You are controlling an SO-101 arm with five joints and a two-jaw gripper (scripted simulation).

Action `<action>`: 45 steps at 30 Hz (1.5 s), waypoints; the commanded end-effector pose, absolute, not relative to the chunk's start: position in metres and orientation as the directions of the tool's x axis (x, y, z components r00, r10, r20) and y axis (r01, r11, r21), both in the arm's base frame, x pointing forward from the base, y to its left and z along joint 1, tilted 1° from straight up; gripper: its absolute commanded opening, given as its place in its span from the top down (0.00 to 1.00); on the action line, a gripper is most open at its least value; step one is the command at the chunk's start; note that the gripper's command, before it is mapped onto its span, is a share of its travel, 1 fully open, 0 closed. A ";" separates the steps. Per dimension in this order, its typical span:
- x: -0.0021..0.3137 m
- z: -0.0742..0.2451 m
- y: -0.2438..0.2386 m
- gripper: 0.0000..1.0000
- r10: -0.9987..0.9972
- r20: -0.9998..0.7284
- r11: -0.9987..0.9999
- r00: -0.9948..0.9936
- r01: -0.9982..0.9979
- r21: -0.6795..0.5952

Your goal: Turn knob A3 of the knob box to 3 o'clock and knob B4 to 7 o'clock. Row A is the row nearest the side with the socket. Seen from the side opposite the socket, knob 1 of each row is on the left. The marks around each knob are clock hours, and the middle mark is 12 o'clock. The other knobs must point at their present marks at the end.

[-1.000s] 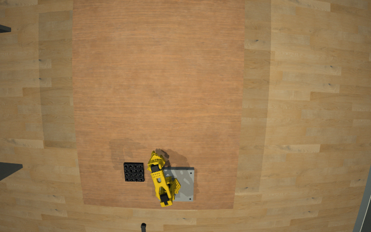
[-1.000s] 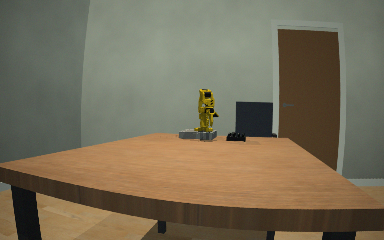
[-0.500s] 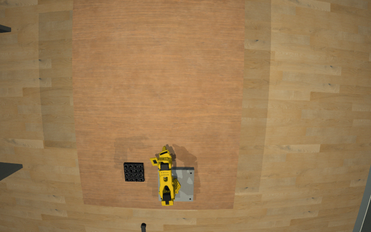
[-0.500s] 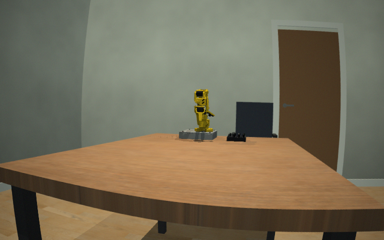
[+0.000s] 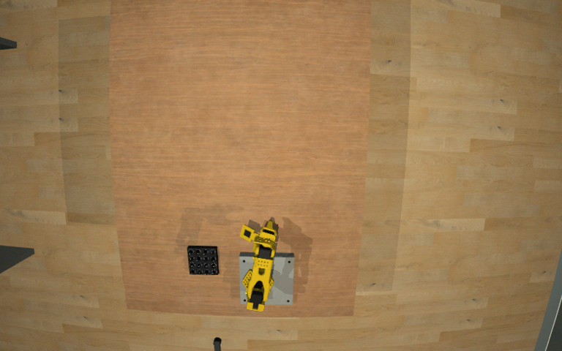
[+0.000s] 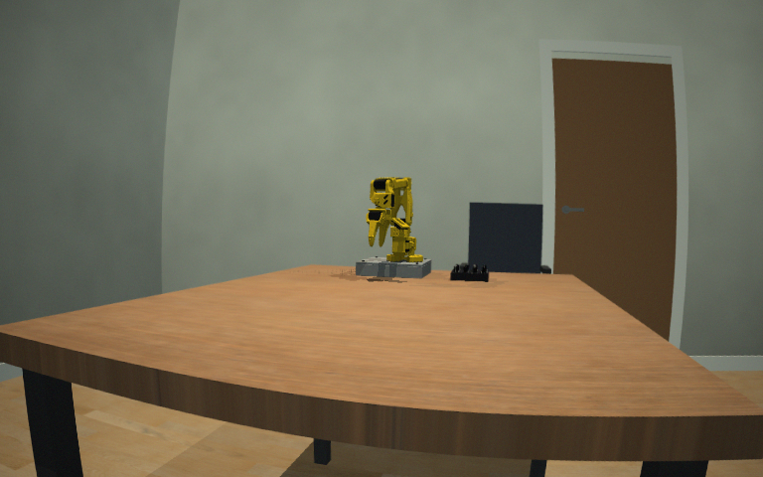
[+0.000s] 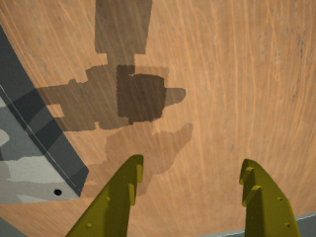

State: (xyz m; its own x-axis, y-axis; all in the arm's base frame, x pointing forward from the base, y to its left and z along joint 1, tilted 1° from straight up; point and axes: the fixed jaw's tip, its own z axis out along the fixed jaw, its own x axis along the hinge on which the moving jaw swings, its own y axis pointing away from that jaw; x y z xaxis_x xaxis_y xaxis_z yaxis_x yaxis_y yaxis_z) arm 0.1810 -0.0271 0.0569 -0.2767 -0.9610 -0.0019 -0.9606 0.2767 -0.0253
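The black knob box (image 5: 203, 259) sits on the wooden table to the left of the arm's grey base plate (image 5: 282, 278). It also shows in the side view (image 6: 469, 272), with several small knobs on top whose marks are too small to read. My yellow gripper (image 5: 269, 226) is held up over the table in front of the base, to the right of the box and apart from it (image 6: 375, 240). In the wrist view the two fingers stand apart with only bare table between them. The knob box is out of the wrist view.
The corner of the base plate (image 7: 30, 158) shows at the left of the wrist view, with the arm's shadow on the table beside it. A dark chair back (image 6: 505, 236) stands behind the table, and a brown door (image 6: 613, 191) is at the right.
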 end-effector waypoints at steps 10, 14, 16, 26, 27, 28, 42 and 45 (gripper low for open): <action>0.174 0.060 -0.067 0.68 -0.571 -0.003 0.821 -0.821 -0.571 -0.004; 0.172 0.061 -0.073 0.67 -0.474 -0.003 0.881 -0.881 -0.474 -0.004; 0.170 0.062 -0.080 0.66 -0.374 -0.003 0.927 -0.927 -0.374 -0.004; 0.159 0.065 -0.108 0.64 0.101 -0.004 0.995 -0.995 0.101 -0.003; 0.157 0.065 -0.110 0.64 0.143 -0.005 0.990 -0.990 0.143 -0.002; 0.157 0.065 -0.110 0.64 0.143 -0.005 0.990 -0.990 0.143 -0.002; 0.142 0.068 -0.134 0.61 0.542 -0.005 0.840 -0.840 0.542 -0.001; 0.140 0.068 -0.137 0.61 0.581 -0.005 0.814 -0.814 0.581 -0.001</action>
